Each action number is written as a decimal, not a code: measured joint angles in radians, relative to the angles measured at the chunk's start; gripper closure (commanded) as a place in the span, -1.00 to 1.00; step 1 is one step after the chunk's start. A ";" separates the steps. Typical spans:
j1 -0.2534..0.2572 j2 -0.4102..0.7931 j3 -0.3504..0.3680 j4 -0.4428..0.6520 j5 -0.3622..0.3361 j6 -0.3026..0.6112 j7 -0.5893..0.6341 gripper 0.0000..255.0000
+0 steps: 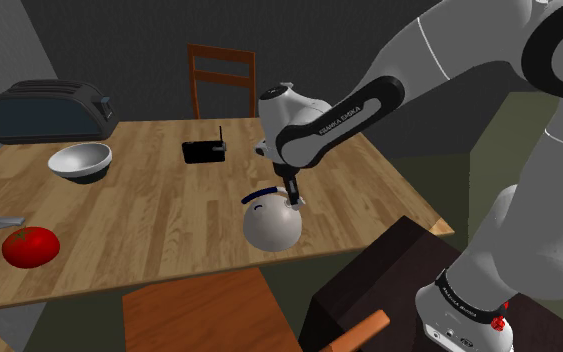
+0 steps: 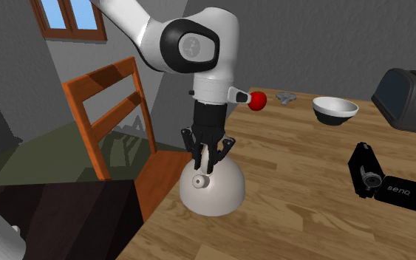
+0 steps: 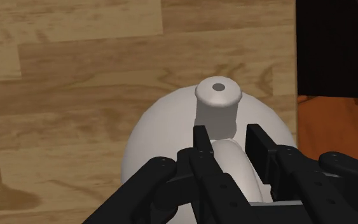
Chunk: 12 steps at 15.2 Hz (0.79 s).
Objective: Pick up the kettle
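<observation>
- Kettle – white, dome-shaped, standing upright on the wooden worktop near the edge closest to the dark stand. In the second exterior view the kettle has a short round spout on its side.
- Tool – black, pointing straight down onto the kettle's crown. In the wrist view the tool has a finger pressed to each side of the white rounded grip on top of the kettle, just behind the spout, pinching it.
- Tomato – red, well apart from the kettle, toward the shoulder view's left.
- Bowl – white, further back on the worktop.
- Toaster – dark, behind the bowl.
- Camera – black, mid-worktop, beyond the kettle.
- Chair – wooden, at the far side.
</observation>
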 measured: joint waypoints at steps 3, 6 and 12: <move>0.000 0.000 0.000 0.000 0.000 0.000 0.000 1.00; 0.000 0.000 0.000 0.000 0.000 0.000 0.000 1.00; -0.001 -0.042 0.002 0.017 0.012 -0.059 -0.015 1.00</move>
